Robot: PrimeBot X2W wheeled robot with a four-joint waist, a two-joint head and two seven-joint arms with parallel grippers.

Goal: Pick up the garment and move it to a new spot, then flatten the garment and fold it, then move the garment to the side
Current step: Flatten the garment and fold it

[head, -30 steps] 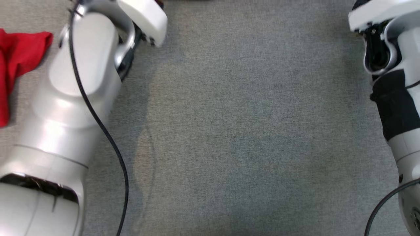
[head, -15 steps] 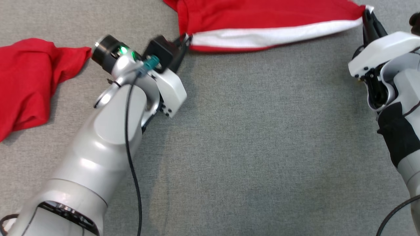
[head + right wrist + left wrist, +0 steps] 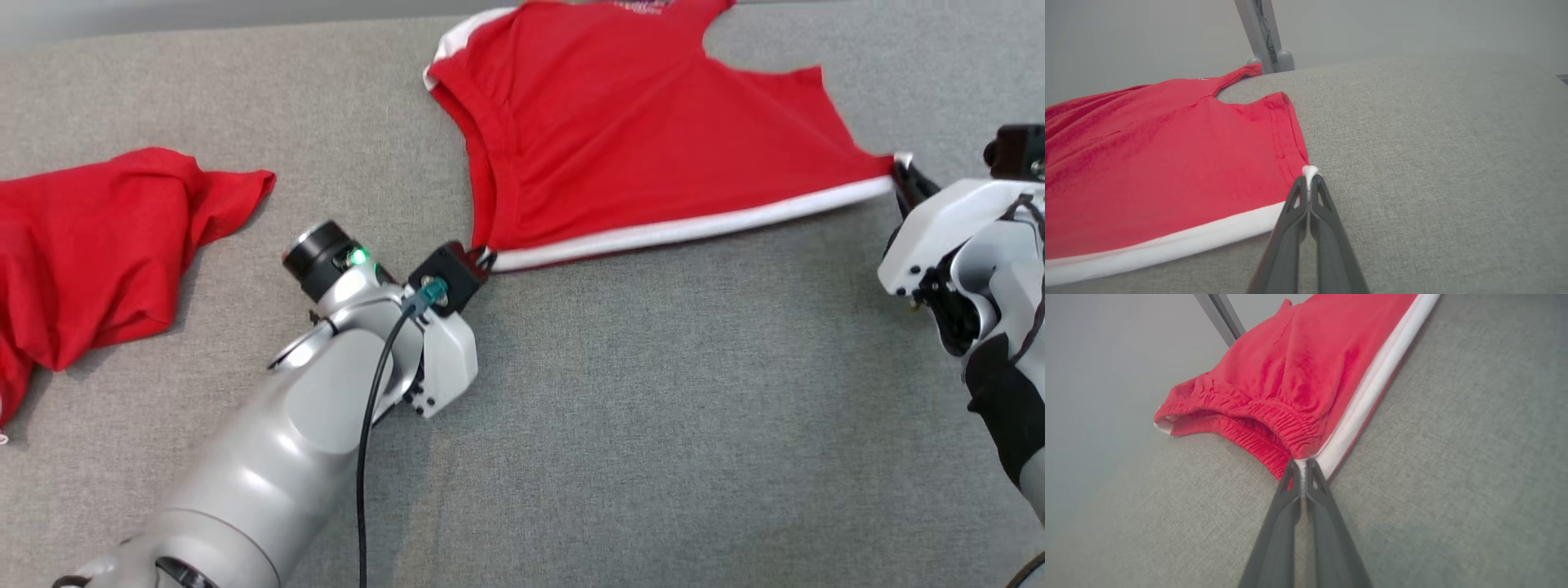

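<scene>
The garment [image 3: 653, 155] is a pair of red shorts with a white side stripe, spread on the grey table at the far middle. My left gripper [image 3: 485, 258] is shut on its waistband corner, where the elastic band [image 3: 1274, 420] meets the white stripe [image 3: 1372, 384]. At the other end of that stripe my right gripper [image 3: 900, 171] is shut on the leg-hem corner [image 3: 1310, 170]. The striped edge runs fairly straight between the two grippers. The left gripper [image 3: 1301, 467] and the right gripper [image 3: 1309, 181] each pinch cloth at the very fingertips.
A second red cloth [image 3: 98, 245] lies crumpled at the left of the grey table [image 3: 653, 425]. A metal post [image 3: 1261, 32] stands behind the table's far edge. Bare table surface stretches between my arms.
The head camera has tilted up, so the whole picture shifted down. Over that time the shorts have come mostly into view, stretched between both shut grippers.
</scene>
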